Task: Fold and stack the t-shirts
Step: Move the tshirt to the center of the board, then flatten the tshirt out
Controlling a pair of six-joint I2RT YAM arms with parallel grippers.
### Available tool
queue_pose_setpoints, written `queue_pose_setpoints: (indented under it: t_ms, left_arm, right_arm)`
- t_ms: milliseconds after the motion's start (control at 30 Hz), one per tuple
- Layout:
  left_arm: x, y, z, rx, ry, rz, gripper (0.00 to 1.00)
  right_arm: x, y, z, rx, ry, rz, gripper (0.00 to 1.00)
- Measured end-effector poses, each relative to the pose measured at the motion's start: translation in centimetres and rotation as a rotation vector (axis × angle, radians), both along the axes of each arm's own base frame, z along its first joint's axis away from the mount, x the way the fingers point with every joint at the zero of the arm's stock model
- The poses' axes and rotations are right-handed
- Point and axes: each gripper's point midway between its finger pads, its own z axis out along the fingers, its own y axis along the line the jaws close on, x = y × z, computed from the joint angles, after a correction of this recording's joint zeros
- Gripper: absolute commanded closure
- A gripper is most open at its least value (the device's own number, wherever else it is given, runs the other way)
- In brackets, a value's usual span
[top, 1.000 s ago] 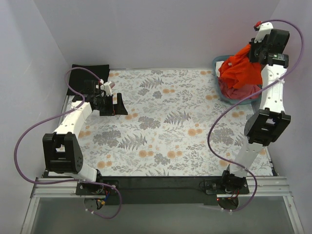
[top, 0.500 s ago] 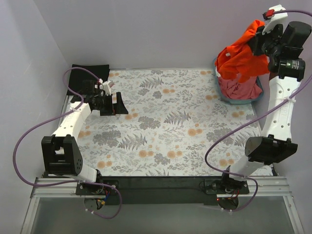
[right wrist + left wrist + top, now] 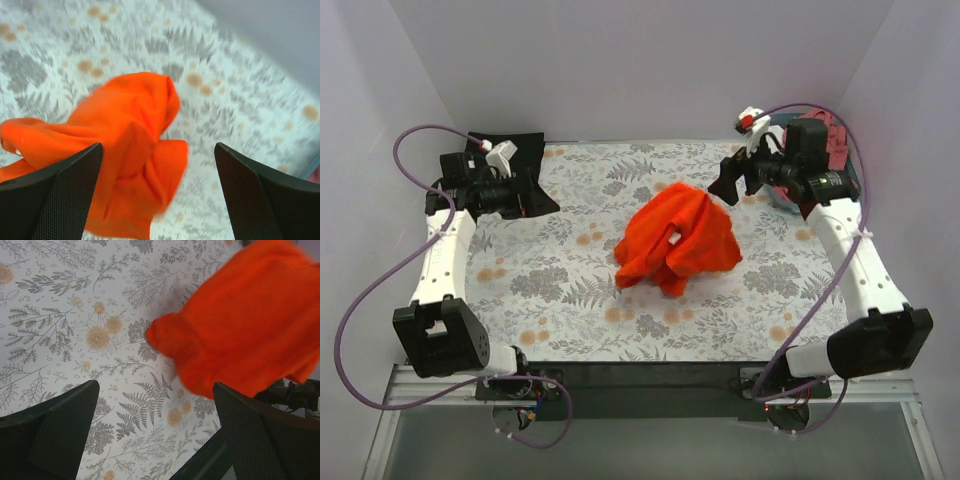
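The bright orange-red t-shirt (image 3: pixel 675 240) is falling in a crumpled heap over the middle of the floral cover, free of both grippers. It also shows in the left wrist view (image 3: pixel 240 320) and the right wrist view (image 3: pixel 125 130). My right gripper (image 3: pixel 732 180) hangs open just beyond the heap's far right side, nothing between its fingers (image 3: pixel 159 160). My left gripper (image 3: pixel 535 195) is open at the far left, its empty jaws (image 3: pixel 155 405) pointing toward the shirt. A black folded t-shirt (image 3: pixel 525 145) lies at the back left corner. A bit of dusty-pink t-shirt (image 3: pixel 837 135) peeks out behind the right wrist.
The blue-grey basket (image 3: pixel 782 200) stands at the back right, mostly hidden by my right arm. White walls close in the back and both sides. The floral table cover (image 3: pixel 570 290) ends at a dark front rail by the arm bases.
The right gripper swung from above the basket toward the table's middle, opened and let go of the orange-red t-shirt, which is still falling toward the cover. The left arm pulled back and left.
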Motion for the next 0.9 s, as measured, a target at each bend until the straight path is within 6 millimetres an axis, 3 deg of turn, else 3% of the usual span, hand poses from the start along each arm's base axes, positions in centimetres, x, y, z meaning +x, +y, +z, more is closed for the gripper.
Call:
queue_pose_setpoints:
  t_ms: [100,167,233,333,433,600,733,900]
  left_arm:
    - [-1.2,-0.5,-0.5,0.028,-0.028,-0.044,0.02]
    - [-2.2,-1.1,-1.7,0.062,-0.034,-0.085,0.09]
    - [-3.5,-2.9,-3.6,0.105,-0.023,-0.17,0.14]
    - [-6.8,-6.5,-6.7,0.153,0.003,-0.362,0.22]
    - [-10.4,-8.7,-9.6,0.197,0.031,-0.532,0.25]
    - [-14.6,-9.2,-14.4,0.322,0.025,-0.726,0.29]
    - [-14.9,-9.2,-15.8,0.401,-0.057,-0.795,0.31]
    - [-14.7,-10.3,-16.9,0.469,-0.214,-0.877,0.38]
  right_arm:
    - [1.3,-0.7,-7.6,-0.07,0.181,-0.03,0.02]
    - [1.2,-1.4,-12.4,-0.123,0.296,-0.036,0.03]
    - [-0.3,-2.0,-16.0,-0.164,0.394,-0.029,0.08]
    - [-4.2,-2.6,-19.9,-0.23,0.52,0.025,0.15]
    - [-8.1,-3.1,-22.1,-0.303,0.56,0.086,0.23]
    - [-13.6,-4.5,-25.2,-0.44,0.596,0.165,0.33]
    - [-15.1,-5.2,-26.8,-0.509,0.637,0.193,0.39]
    - [-16.1,-3.5,-27.7,-0.574,0.628,0.284,0.43]
